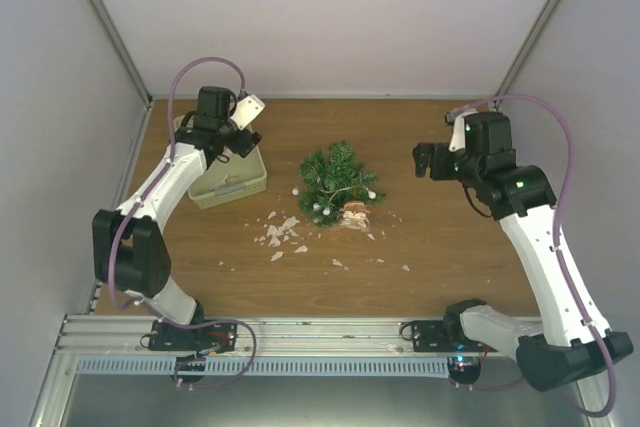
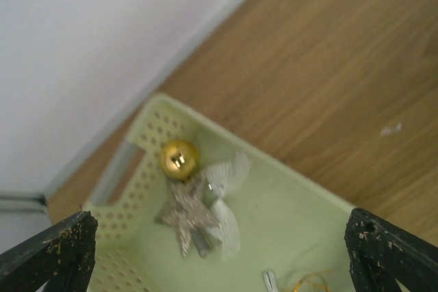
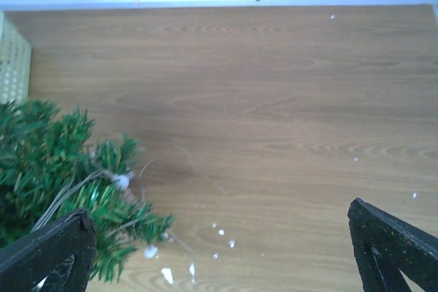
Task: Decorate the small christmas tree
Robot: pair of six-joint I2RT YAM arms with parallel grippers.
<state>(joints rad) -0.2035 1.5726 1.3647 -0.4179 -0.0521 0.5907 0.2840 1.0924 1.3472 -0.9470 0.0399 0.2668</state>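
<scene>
- The small christmas tree [image 1: 338,182] is set mid-table, left of the right gripper [image 1: 428,160], whose jaws are spread and empty.
- The left gripper [image 1: 243,139] is held open above the basket [image 1: 240,195].

Brown wood-grain table [image 1: 450,237] lies bare and open behind and right of the bushy dark green small christmas tree [image 1: 338,175]. Pale yellow-green perforated plastic basket [image 1: 240,190] blocks its left, with a narrow strip between. Flat white flakes [image 1: 282,235] litter the near side.

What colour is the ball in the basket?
Gold ball, shiny; clearest in the left wrist view.
</scene>
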